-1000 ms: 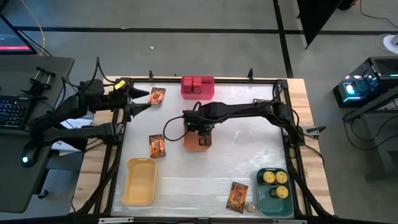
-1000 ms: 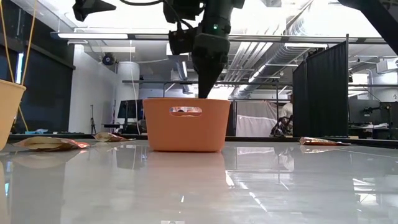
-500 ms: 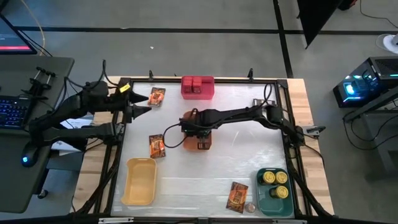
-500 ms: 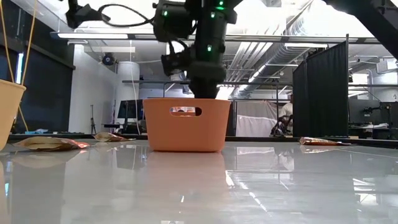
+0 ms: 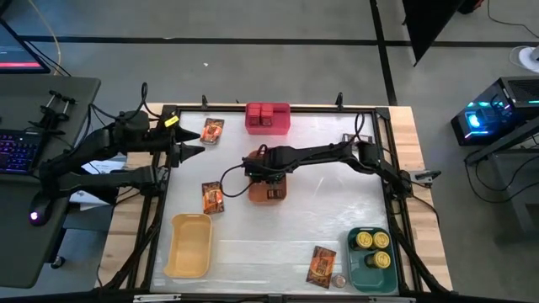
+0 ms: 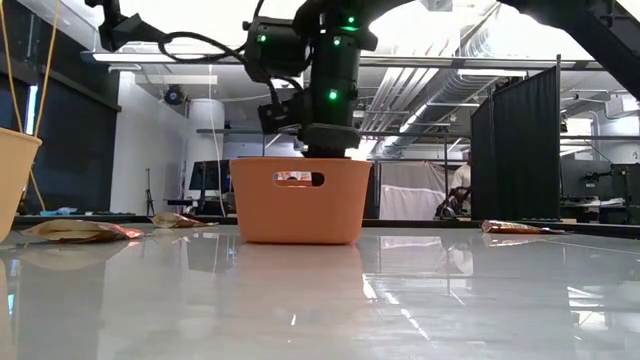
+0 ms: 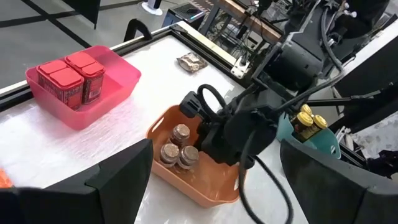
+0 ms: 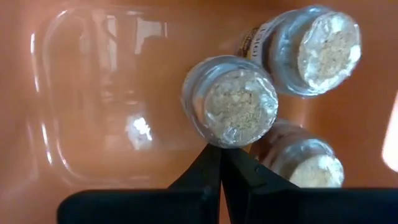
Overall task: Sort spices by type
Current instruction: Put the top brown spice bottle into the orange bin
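Note:
Three tiny cork-lidded jars stand in the orange bin at mid-table. My right gripper is shut and points down inside that bin, its tips right beside the nearest jar. My left gripper hovers open over the table's far left, holding nothing. Red boxes sit in the pink bin. Yellow-topped tins sit in the green bin. Printed packets lie flat at far left, mid left and near right. My right gripper comes from above with its fingers shut on each other, tips level with the side of the nearest jar. Whether they touch that jar, I cannot tell. All three jars stand upright on the bin's floor.
A yellow bin sits near the table's near left corner. One small jar stands on the table beside the green bin. Black rails frame the white tabletop. Bare tabletop lies between the orange and green bins.
My right gripper has gone down into the orange bin: its fingers, seen above the rim a second ago, now sit below it, with the wrist just over the bin. The bin and jars have stayed in place.

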Robot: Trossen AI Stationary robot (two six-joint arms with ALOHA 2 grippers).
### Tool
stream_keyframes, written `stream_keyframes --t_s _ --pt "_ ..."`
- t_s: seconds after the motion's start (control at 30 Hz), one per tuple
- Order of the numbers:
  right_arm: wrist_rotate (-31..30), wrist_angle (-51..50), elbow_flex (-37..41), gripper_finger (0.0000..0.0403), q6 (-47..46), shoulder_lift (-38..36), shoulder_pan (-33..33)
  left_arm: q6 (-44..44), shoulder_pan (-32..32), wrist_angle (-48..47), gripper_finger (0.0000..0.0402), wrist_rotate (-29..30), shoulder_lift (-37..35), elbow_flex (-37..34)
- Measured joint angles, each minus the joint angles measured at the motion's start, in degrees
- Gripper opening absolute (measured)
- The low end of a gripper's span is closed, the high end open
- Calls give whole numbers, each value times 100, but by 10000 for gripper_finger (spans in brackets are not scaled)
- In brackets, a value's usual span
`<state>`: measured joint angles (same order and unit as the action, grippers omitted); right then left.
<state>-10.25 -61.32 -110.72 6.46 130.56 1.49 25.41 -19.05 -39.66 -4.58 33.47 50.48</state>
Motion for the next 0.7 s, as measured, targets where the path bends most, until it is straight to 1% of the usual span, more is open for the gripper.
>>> stream_keyframes --t_s 0.17,0.33,0.5,0.7 --pt "234 440 0 0 30 78 -1 -4 0 2 337 7 0 0" --pt "257 791 0 0 0 78 -47 -7 0 2 337 24 0 -2" --pt "193 511 0 0 24 46 -38 -9 0 7 337 24 0 -2" --pt "202 11 0 0 541 -179 -1 -40 0 54 337 -94 0 -3"
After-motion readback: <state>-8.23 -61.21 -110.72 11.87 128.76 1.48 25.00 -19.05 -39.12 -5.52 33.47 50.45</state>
